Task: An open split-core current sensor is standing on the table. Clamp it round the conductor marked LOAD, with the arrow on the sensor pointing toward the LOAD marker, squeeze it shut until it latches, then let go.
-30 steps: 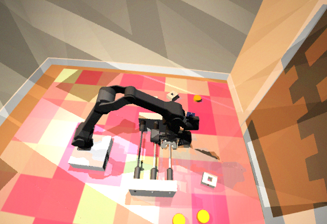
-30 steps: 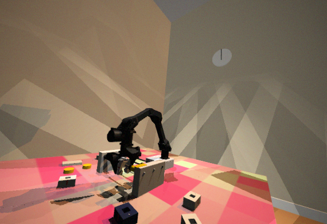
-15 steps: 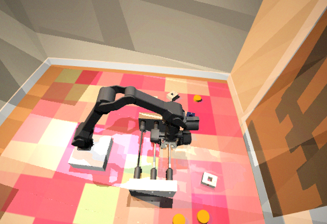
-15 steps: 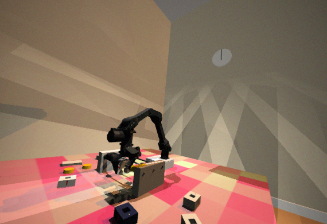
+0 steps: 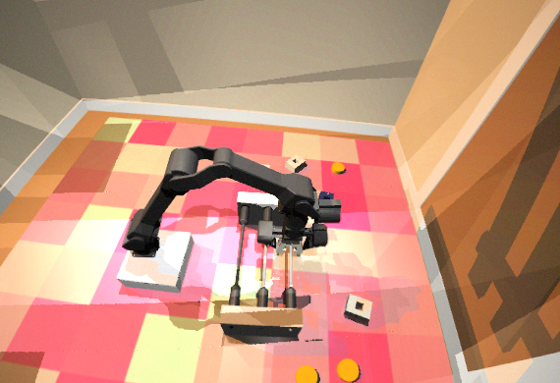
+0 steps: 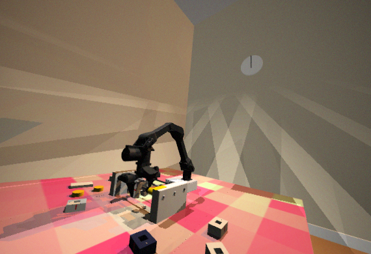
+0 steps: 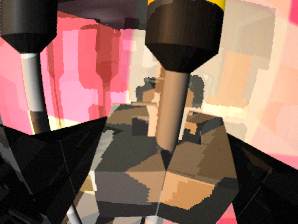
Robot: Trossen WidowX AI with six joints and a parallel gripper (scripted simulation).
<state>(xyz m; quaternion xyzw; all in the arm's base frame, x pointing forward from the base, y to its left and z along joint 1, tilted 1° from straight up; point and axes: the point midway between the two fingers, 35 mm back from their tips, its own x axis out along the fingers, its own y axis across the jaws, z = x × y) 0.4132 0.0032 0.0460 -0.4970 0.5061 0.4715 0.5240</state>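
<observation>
The table top is a checked surface of pink, red, cream and yellow-green squares, crossed by hard shadows. The claw is pinching the split-core current sensor, one dark finger at each side of it. The sensor is at the outermost conductor, and in the wrist view this rod goes down between its two halves and appears again under them. The halves meet at a seam in front, but whether the latch is caught, I cannot tell. The arrow and the word LOAD cannot be read; only some yellow shows on the dark end sleeve, which is cut by the picture edge above the claw.

In the top view, one pale end block is below the claw, and the other is above it, partly covered by the arm. Below and to the right of the claw there lies a pale block with a square hole. A dark blue block, above and right, is mostly hidden there.
</observation>
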